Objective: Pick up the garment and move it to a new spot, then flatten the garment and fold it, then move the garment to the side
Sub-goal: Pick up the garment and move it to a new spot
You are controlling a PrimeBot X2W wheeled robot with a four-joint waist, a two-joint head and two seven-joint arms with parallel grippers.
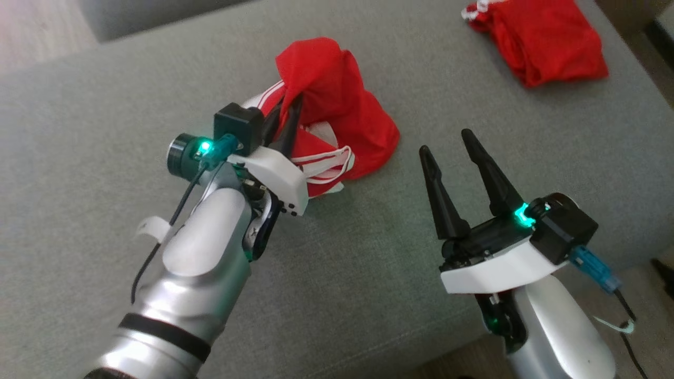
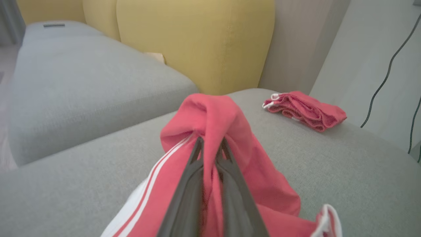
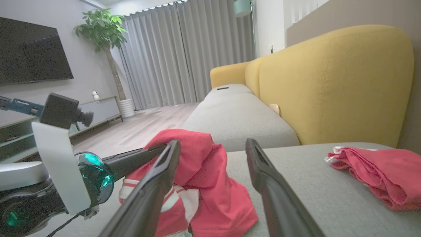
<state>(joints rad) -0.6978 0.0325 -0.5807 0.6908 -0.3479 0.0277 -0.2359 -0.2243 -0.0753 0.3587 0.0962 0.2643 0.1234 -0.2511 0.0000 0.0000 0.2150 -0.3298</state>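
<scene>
On the grey woven-fabric seat point(image 1: 105, 105), a little toward 12 o'clock from the middle of the head view, lies one crumpled red garment with white stripes point(image 1: 337, 89) and white edging. The left gripper point(image 1: 288, 113) comes in from 7 o'clock, and its two dark fingers are pinched almost together on a fold of that cloth. From the left wrist, the left gripper point(image 2: 211, 141) has red fabric squeezed between its fingers and draped over their tips. The red garment with white stripes point(image 2: 210, 112) is bunched up high there, with two white stripes running down at 7 o'clock. Its lower folds rest on the seat.

At 4 o'clock in the head view the right gripper point(image 1: 445, 142) stands apart from the cloth, its two fingers spread wide with nothing between them. In its own wrist view the right gripper point(image 3: 212, 143) frames the red garment with white stripes point(image 3: 217, 184), which lies at 6 o'clock.

A second piece, a folded red garment point(image 1: 542, 37) with a white trim, lies well apart at 1 o'clock on the same seat. It shows at 2 o'clock from the left wrist point(image 2: 306, 110) and at 4 o'clock from the right wrist point(image 3: 378, 168). That makes two red garments and two grippers in all.

Behind the seat stands a mustard-yellow padded backrest point(image 3: 329, 82). No lettering on any cloth is large enough to read.
</scene>
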